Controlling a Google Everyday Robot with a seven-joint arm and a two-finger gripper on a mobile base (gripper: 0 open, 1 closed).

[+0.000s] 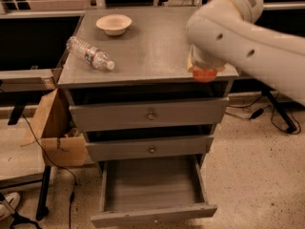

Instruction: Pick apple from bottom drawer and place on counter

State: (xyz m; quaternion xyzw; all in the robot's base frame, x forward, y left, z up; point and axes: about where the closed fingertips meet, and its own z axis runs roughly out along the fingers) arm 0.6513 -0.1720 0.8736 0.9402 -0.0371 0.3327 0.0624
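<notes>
The orange-red apple [205, 74] shows just under the white arm, at the front right edge of the grey counter [147, 51]. The gripper [204, 66] is there too, mostly hidden behind the arm's wrist, right at the apple. The bottom drawer [151, 191] is pulled open and its inside looks bare. The two drawers above it are pushed in.
A beige bowl [114, 24] stands at the counter's back left. A plastic water bottle [89, 53] lies on its left side. The white arm [248, 32] crosses the upper right. A cardboard box [57, 130] and cables sit on the floor to the left.
</notes>
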